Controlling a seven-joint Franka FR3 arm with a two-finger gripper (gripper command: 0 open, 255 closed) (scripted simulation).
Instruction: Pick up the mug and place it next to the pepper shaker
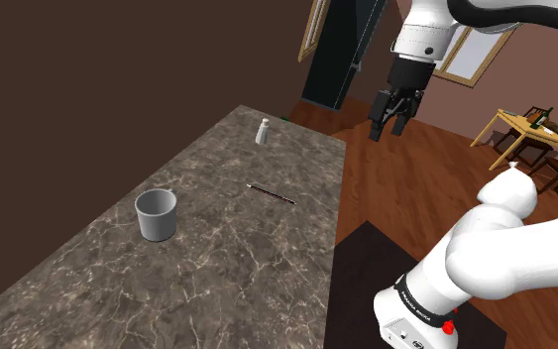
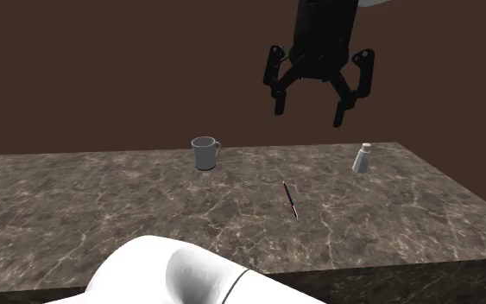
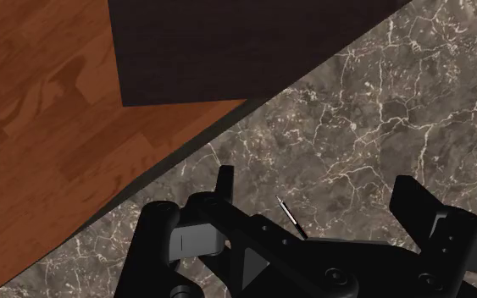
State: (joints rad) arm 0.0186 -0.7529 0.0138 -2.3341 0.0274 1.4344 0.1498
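Gripper (image 2: pixel 308 116) spread, empty, high above counter (image 2: pixel 103 199), mug (image 2: pixel 205 154) mid-frame in second exterior view, pepper shaker (image 2: pixel 362 158) well apart, right side

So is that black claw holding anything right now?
Nothing. The gripper hangs open in the air; the mug stands on the counter, away from it.

We see a dark, white-veined bench (image 1: pixel 227 283) carrying an upright grey mug (image 1: pixel 156 215), a small pale shaker (image 1: pixel 263 131) well apart from it, and a thin dark pen (image 1: pixel 271 193) lying flat roughly between them.
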